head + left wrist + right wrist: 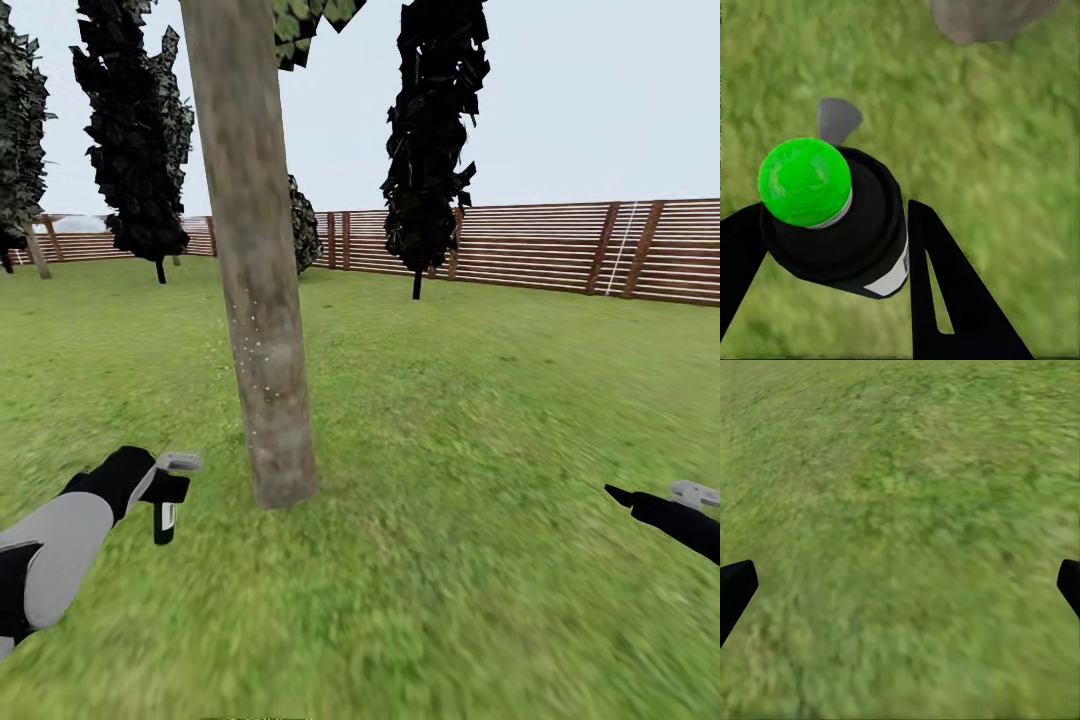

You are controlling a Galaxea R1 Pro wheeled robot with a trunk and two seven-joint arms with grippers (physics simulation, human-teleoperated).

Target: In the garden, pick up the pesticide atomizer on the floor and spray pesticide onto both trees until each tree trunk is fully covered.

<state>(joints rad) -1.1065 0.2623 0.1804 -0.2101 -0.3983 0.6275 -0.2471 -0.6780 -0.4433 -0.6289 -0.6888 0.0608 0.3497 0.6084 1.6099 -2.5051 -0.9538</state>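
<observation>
My left gripper (832,247) is clamped around the pesticide atomizer (840,225), a black bottle with a round bright green cap (804,181), a grey nozzle tab (837,120) and a white label low on its side. My two black fingers (945,292) press on either flank of the bottle. What is inside it I cannot tell, since its body is opaque. From the head view, the same left gripper (165,490) holds the atomizer (165,505) low over the lawn (450,420), near the foot of the tree trunk (255,260) and a little to its left, not touching it.

The trunk is a thick grey-brown column rising out of frame, slightly flared at the base, with a scatter of pale specks about halfway up its visible length. In the left wrist view a piece of that trunk base (986,19) shows beyond the bottle.

My right gripper (900,585) is spread wide, its fingertips (735,585) at the two edges, with grass between them. In the head view, the right gripper (655,497) hangs low, well apart from the trunk.

Behind stand dark narrow conifers (435,130) and a brown slatted fence (560,245).
</observation>
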